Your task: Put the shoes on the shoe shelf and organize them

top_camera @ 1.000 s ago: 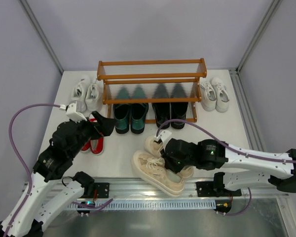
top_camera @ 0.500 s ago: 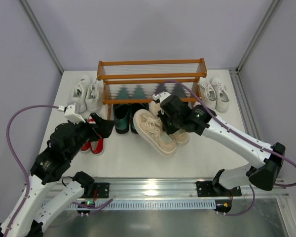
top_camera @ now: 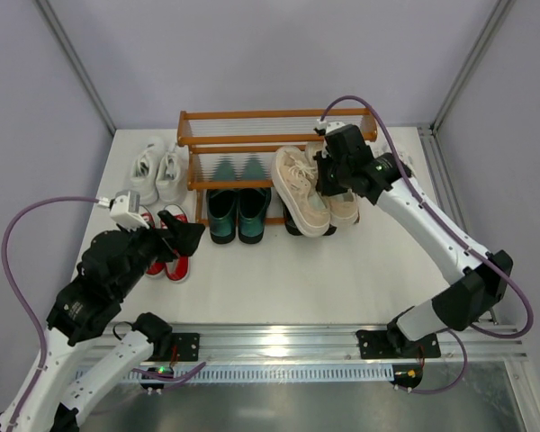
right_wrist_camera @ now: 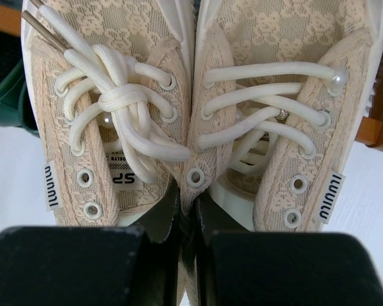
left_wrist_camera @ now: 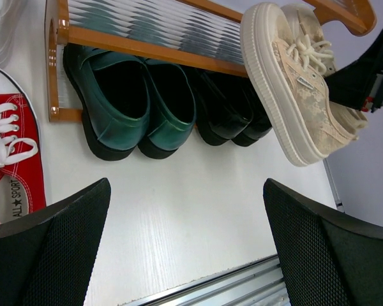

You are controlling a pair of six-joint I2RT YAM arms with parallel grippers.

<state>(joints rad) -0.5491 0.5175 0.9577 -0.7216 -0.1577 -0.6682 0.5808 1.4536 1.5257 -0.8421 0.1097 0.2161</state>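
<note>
My right gripper (top_camera: pixel 328 180) is shut on the inner collars of both beige sneakers (top_camera: pixel 308 191), pinched together (right_wrist_camera: pixel 190 191), and holds them in the air in front of the right half of the shoe shelf (top_camera: pixel 274 115). The pair also shows in the left wrist view (left_wrist_camera: pixel 293 83). Green loafers (top_camera: pixel 238 212) and black loafers (left_wrist_camera: pixel 230 115) sit on the bottom tier. Red sneakers (top_camera: pixel 173 252) lie left of the shelf. My left gripper (top_camera: pixel 182 236) is open and empty above the table, beside the red sneakers.
One white sneaker pair (top_camera: pixel 157 169) stands left of the shelf, another (top_camera: pixel 391 171) to its right. The metal rail (top_camera: pixel 279 346) runs along the near table edge. The upper shelf tiers hold nothing.
My right arm has lifted the beige pair from the near table edge and carried it back and up to the shelf front. The left arm has hardly moved.
</note>
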